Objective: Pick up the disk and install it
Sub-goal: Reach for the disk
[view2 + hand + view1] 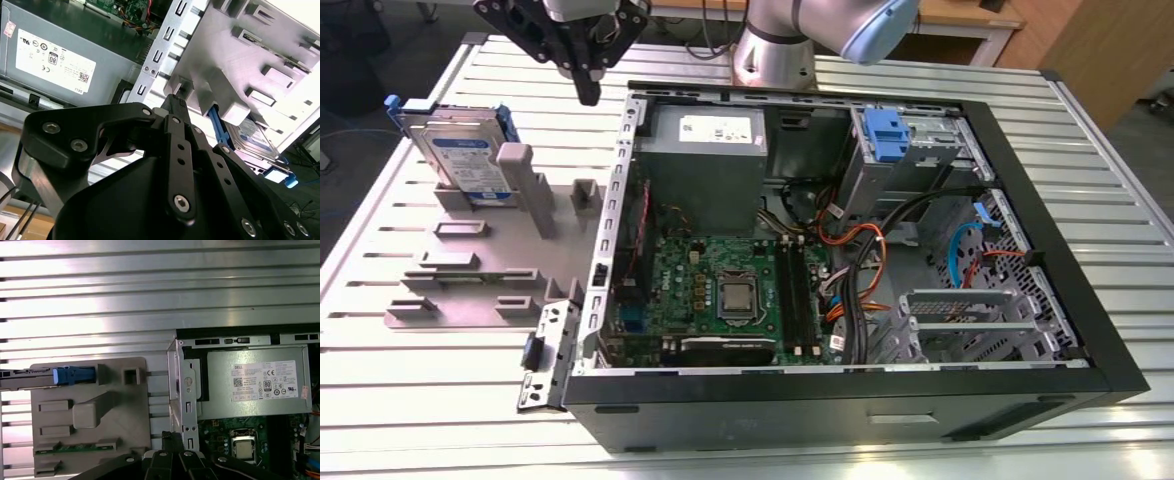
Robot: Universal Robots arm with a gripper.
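The disk [460, 160] stands on edge in a slot at the far end of the grey holder [474, 285], at the exterior view's left, on the slatted table [440, 400]. My claw [591, 92] hangs above, apart from the disk, near a corner of the open case [854, 395]. My fingers [175, 130] are clenched together, holding nothing.

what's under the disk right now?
The disk stands on edge in the grey fixture plate, which lies on the slatted table. Its lower edge is hidden by fixture posts.
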